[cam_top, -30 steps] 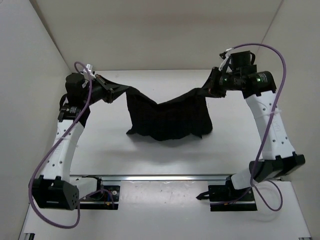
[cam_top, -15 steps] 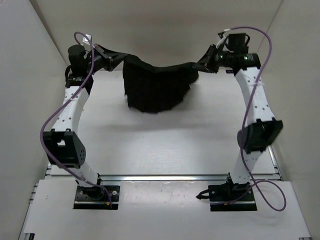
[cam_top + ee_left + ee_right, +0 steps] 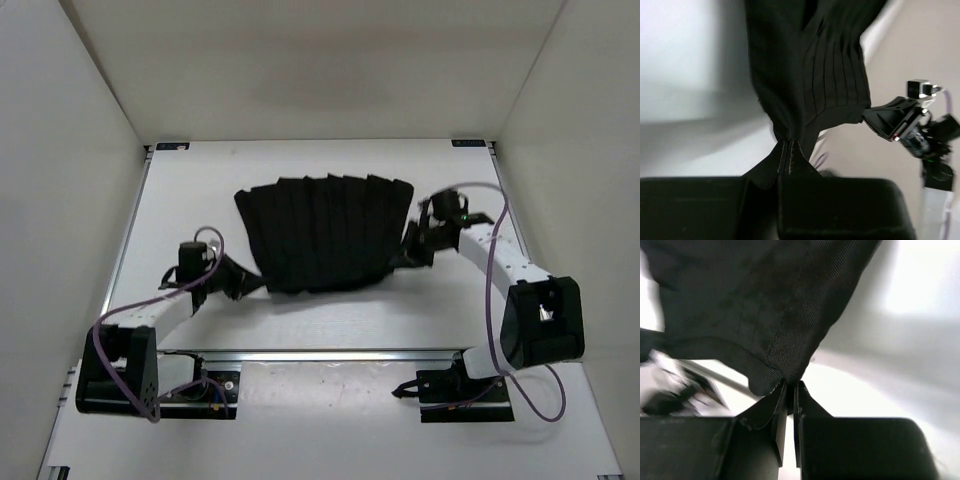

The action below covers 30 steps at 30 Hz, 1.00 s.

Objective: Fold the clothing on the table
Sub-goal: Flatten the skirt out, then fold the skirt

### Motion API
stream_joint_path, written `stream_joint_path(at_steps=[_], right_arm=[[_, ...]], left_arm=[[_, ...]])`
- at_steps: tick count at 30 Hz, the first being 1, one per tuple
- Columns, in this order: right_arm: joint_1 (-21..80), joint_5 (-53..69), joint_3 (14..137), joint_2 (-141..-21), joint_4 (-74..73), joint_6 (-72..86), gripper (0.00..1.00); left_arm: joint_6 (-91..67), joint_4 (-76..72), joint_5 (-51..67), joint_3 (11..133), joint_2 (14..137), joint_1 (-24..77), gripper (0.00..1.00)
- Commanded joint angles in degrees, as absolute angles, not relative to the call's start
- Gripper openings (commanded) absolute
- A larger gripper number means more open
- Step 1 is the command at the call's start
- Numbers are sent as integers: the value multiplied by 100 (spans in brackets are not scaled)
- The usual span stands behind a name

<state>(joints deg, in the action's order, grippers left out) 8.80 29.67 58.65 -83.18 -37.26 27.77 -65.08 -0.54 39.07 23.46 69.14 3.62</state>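
Your work surface is a flat white rectangular tabletop [image 3: 200,190], plain and matte. Three white walls [image 3: 320,70] close it in, one at the back and one on each side. A thin silver metal rail [image 3: 340,353] runs across its near edge, just ahead of the arm bases.

Count what is there: one soft black pleated fabric garment [image 3: 325,230], two white arms, a left arm [image 3: 150,314] and a right arm [image 3: 500,256], two claws, and two purple cables [image 3: 487,292].

The garment lies spread on the middle of the tabletop in a fan shape. Its pleats run from far to near, and its far edge is the wider one. Each near corner is drawn out sideways toward a claw.

Your left claw [image 3: 255,284] sits low at the near left corner, pinched tight on the fabric. In the left wrist view the cloth narrows to a neck between the fingers. Your right claw [image 3: 407,250] is at the near right corner, closed to a thin slit. In the right wrist view the hem corner is caught between its fingertips.
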Motion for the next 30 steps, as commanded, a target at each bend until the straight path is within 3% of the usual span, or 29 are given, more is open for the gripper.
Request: stream_joint_path(at_steps=[1, 7, 12, 20, 25, 30], right_arm=[[1203, 2182, 4783, -7516, -3929, 2742, 0], [1266, 1846, 3517, -7006, -4368, 2830, 0], [1177, 1872, 3322, -6847, -4455, 2708, 0], [1546, 1950, 3278, -6084, -5263, 2830, 0], [1346, 2399, 4400, -5905, -5967, 2576, 0], [801, 2567, 6466, -7450, -5696, 2127, 0]], left_arm=[[-5627, 894, 3623, 1917, 6039, 588, 0], [-5221, 2074, 3243, 1715, 5239, 826, 0], [-5238, 1969, 3270, 1284, 5107, 879, 2], [-4790, 3399, 3278, 1722, 4747, 1213, 1], [-5018, 3490, 3682, 2766, 4920, 1248, 0], [-5203, 2691, 4077, 4865, 7078, 906, 0]])
